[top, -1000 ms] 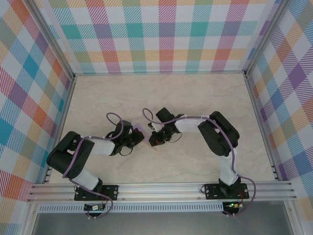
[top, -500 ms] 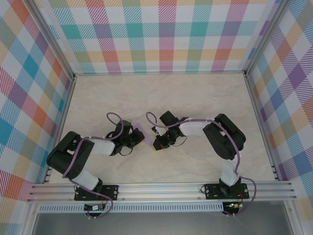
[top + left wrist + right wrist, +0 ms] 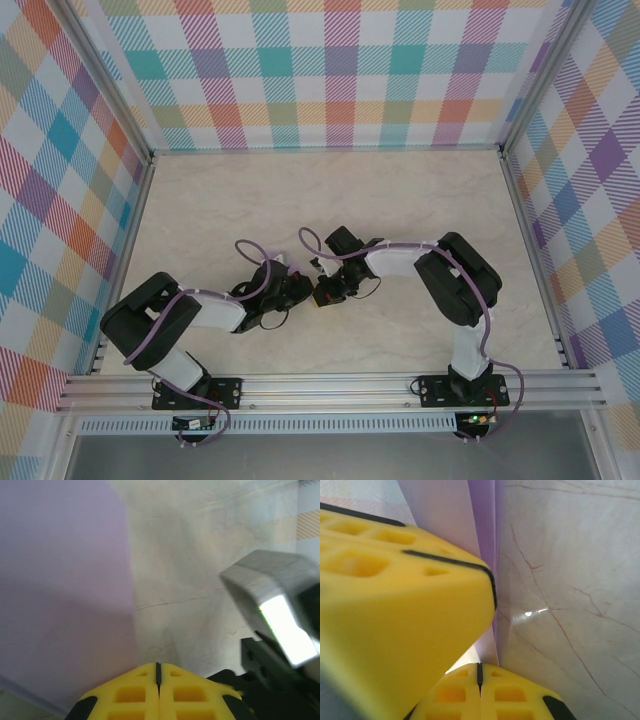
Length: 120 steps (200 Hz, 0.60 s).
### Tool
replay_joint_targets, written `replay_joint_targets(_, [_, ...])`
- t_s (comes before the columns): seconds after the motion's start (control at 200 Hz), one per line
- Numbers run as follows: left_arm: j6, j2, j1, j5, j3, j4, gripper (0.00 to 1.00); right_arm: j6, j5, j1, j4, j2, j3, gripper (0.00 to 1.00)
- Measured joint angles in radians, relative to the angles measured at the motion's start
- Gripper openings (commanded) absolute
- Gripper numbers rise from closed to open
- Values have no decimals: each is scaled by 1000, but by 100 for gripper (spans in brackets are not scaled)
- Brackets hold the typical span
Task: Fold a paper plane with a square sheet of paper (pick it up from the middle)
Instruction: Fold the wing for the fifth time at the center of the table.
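Observation:
The square sheet of paper point(image 3: 65, 595) is lavender and lies flat on the left of the left wrist view. In the right wrist view the same paper point(image 3: 482, 530) shows folded layers with a crease running down to my fingertips. My left gripper point(image 3: 158, 672) is shut, its yellow tips at the paper's edge with nothing in the seam. My right gripper point(image 3: 479, 669) is shut too, the paper's end touching just right of its seam. From above, the left gripper point(image 3: 300, 290) and right gripper point(image 3: 322, 293) meet tip to tip over the paper, hiding most of it.
The marble table point(image 3: 350, 200) stretches open behind and to both sides of the grippers. Checked walls close it in at the left, back and right. An aluminium rail point(image 3: 330, 385) with both arm bases runs along the near edge.
My left gripper has slid right over the paper until it meets the right gripper. The right arm shifted a little to the right early on, then held still.

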Motion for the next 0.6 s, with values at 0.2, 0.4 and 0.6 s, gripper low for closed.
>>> replay_joint_targets(0.2, [-15,17,-8,-27,-37,54,4,11,0,0,0,1,0,0])
replay_joint_targets(0.4, [-14,10,-5,-58,-50,62,3,11,1,0,-1,2,0,0])
replay_joint_targets(0.6, [2,-39,74,-78,-59,-3,3,11,6,0,-1,2,0,0])
